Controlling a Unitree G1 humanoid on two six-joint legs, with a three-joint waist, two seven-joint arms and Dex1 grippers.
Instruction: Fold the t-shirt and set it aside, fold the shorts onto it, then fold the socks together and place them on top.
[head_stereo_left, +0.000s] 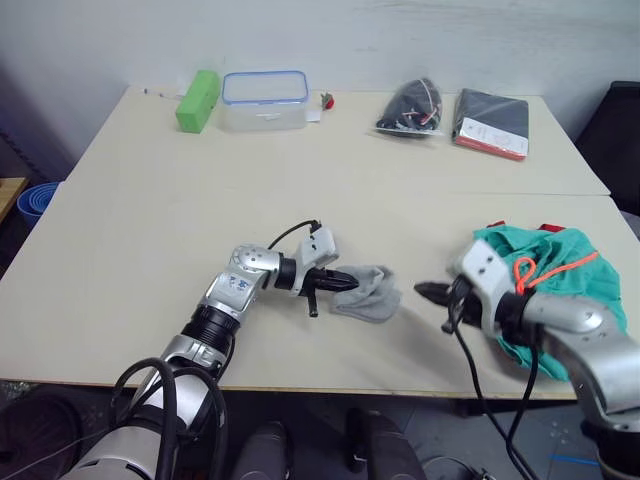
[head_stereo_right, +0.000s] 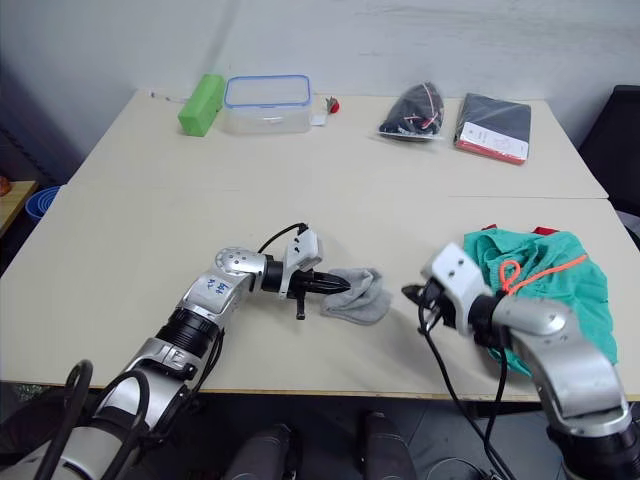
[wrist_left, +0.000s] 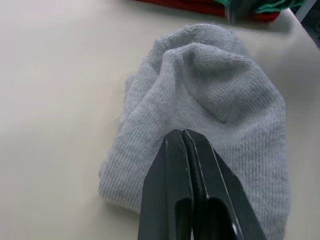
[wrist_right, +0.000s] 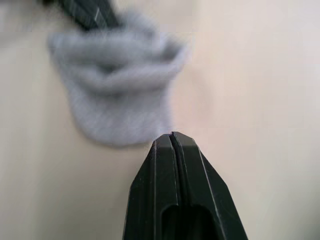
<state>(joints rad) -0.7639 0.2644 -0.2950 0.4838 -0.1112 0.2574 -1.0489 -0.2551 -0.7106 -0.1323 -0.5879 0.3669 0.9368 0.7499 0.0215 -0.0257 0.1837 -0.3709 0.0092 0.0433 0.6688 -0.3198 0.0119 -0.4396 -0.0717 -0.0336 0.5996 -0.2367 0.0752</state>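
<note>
Socks: the grey socks (head_stereo_left: 368, 293) lay bunched near the counter's front edge, not yet on the pile.
Left gripper: the left gripper (head_stereo_left: 345, 282) rested on the socks, fingers pressed together, no cloth seen between them.
Right gripper: the right gripper (head_stereo_left: 432, 292), fingers together and empty, hung just beside the socks.
Pile: shorts (head_stereo_left: 560, 275) lay over the t-shirt (head_stereo_left: 551, 228) by the counter's right edge.
Risk: the loose bundle would likely come apart if lifted by one layer.
</note>
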